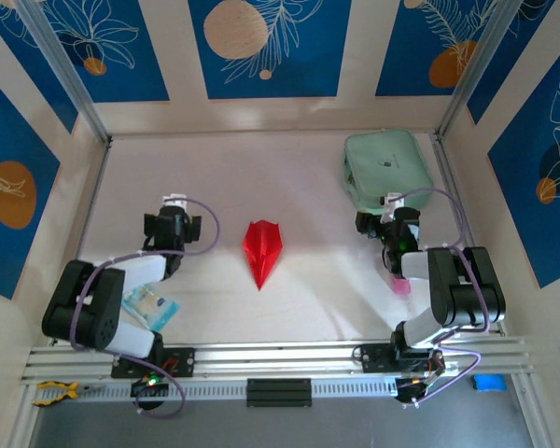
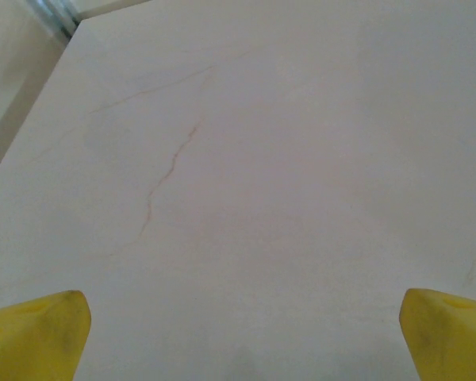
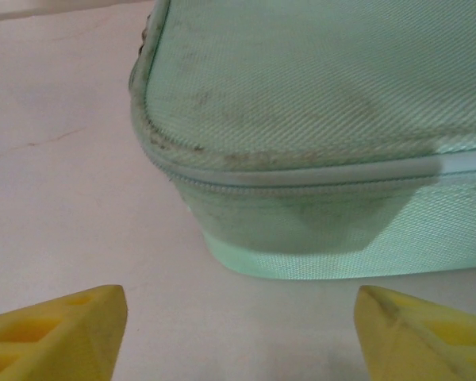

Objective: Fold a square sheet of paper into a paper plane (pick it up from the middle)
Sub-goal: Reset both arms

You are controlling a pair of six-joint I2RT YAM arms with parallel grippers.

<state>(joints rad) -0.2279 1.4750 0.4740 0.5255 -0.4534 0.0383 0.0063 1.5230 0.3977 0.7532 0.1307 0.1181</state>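
One bright red paper plane [image 1: 261, 250] lies flat mid-table, its point toward the near edge, between the two arms and touched by neither. The left gripper [image 1: 173, 217] hangs wide open over the bare table [image 2: 238, 119]. The right gripper [image 3: 238, 333], jaws spread and empty, faces the mint-green pouch [image 3: 317, 119].

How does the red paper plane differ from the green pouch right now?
The paper plane is bright red, the pouch mint green. The plane is a narrow pointed dart; the pouch is a rounded rectangle and clearly bigger. The plane lies mid-table, the pouch at the far right. Both rest on the table, ungripped.
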